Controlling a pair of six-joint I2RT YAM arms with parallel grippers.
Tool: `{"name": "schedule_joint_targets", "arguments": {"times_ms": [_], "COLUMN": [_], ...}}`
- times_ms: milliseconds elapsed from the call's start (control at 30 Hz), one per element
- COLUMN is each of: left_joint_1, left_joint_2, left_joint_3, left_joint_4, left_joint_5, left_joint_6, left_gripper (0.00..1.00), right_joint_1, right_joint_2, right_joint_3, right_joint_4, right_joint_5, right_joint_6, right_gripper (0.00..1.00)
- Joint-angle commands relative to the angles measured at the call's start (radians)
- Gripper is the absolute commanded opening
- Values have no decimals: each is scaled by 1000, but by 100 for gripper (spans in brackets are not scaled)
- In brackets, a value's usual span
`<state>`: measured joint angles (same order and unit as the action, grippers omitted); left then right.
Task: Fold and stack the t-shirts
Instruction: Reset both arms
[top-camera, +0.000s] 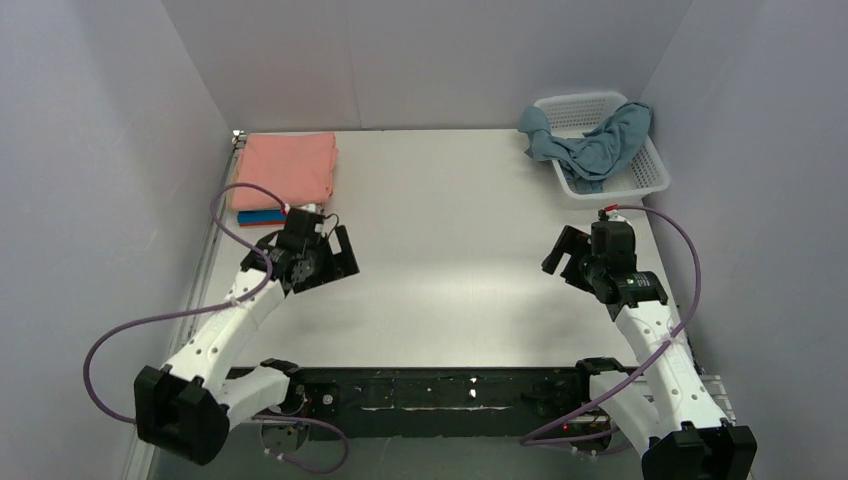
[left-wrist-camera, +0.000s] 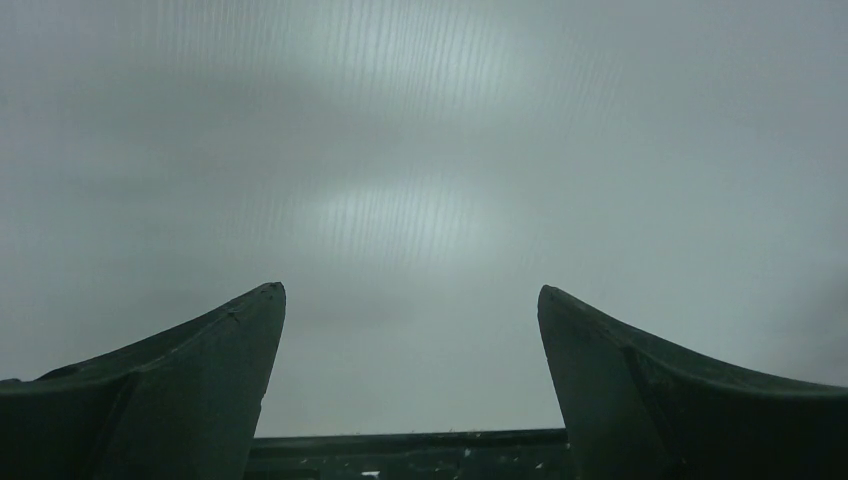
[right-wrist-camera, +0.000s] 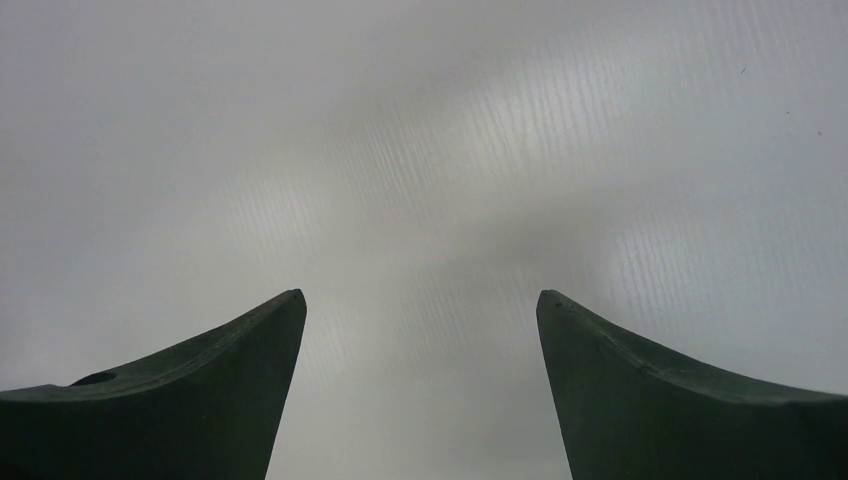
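The folded stack sits at the far left corner of the table (top-camera: 450, 250). A salmon pink t-shirt (top-camera: 288, 168) lies flat and squared on top, and a bright blue t-shirt (top-camera: 252, 217) and a sliver of an orange t-shirt (top-camera: 272, 213) show at the stack's near edge. Piling them in that corner leaves the middle of the table bare as a folding area.

One shirt is not yet folded: the dusty grey-blue t-shirt (top-camera: 600, 148) lies crumpled in the white lattice basket (top-camera: 580, 100) at the far right, with one end draped over the basket's left rim and the rest bunched inside.

The left gripper (left-wrist-camera: 410, 291) hovers just near of the stack with its jaws spread wide. Its wrist view shows only bare table between the fingers, so it holds nothing. The right gripper (right-wrist-camera: 421, 293) is likewise released and empty. It hangs above the right side of the table, near of the basket but well apart from the cloth.

Judging by this layout, the pink shirt is done and the grey-blue one is next. The right arm is the better placed to reach it, and the part hanging over the rim looks like the easiest pinch point. Loose cloth could snag on the lattice as it is lifted out, so a high, clean pull to the table's middle seems wise.
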<state>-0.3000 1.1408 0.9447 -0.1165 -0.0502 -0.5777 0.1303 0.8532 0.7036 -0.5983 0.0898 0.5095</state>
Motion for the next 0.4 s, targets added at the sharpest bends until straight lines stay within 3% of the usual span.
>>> {"name": "schedule_joint_targets", "arguments": {"times_ms": [0,167,367], "left_joint_1": [-56,-83,-83], "left_joint_2": [-215,-345,-323], "left_joint_3": [-177,-271,-230], "left_joint_4": [-64,-148,-180], "left_joint_5": [-108,-196,-179], "left_joint_6": [-35,-58,-52], "left_gripper": [98,98,98], "right_joint_1": [-6,-6,-6], "right_joint_2": [-59,-104,-138], "right_joint_3": [-33,-60,-66], "right_joint_4": [75,88,95], "right_joint_5": [25,52,53], "right_joint_6": [-5,5,7], "right_gripper": [94,94,94]}}
